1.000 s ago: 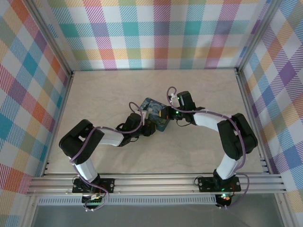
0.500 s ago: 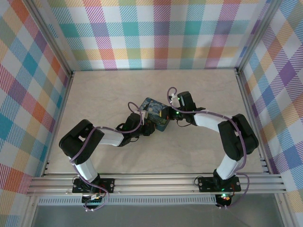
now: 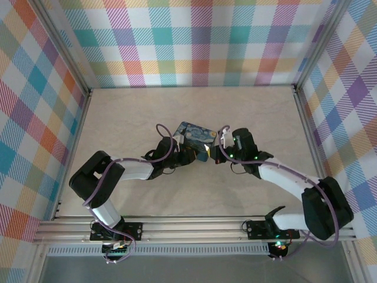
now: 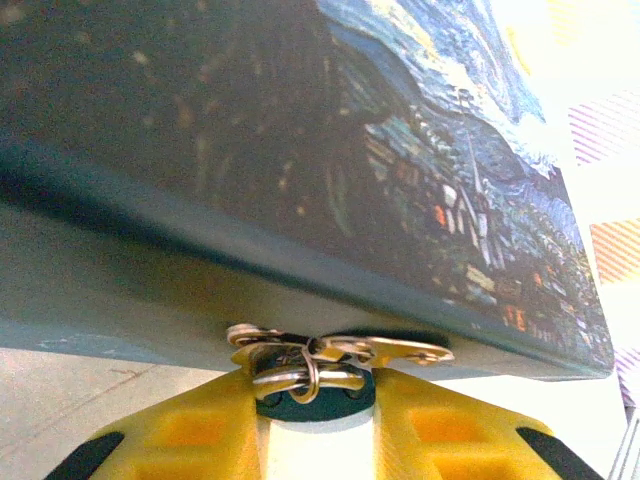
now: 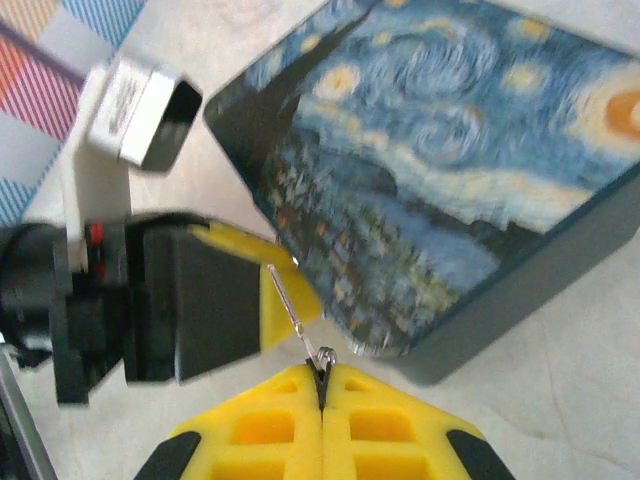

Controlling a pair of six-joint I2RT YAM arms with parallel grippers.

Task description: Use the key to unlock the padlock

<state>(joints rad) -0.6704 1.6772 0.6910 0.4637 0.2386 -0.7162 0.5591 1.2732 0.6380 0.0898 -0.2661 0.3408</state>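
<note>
Currently, the painted box (image 5: 450, 170) is seen lying on the table (image 3: 247, 112) between the two arms. The left end effector (image 4: 312, 408) is clamped from both sides on the padlock (image 4: 330, 392), whose dark body and metal loop are held just below the box's lower edge. The right end effector (image 5: 322, 385) is pressed together, with the key (image 5: 318, 352) pinched edge-on between its yellow tips. The key's thin blade is pointed toward the left end effector's yellow finger at the box corner. Whether the key touches the padlock cannot be told.
</note>
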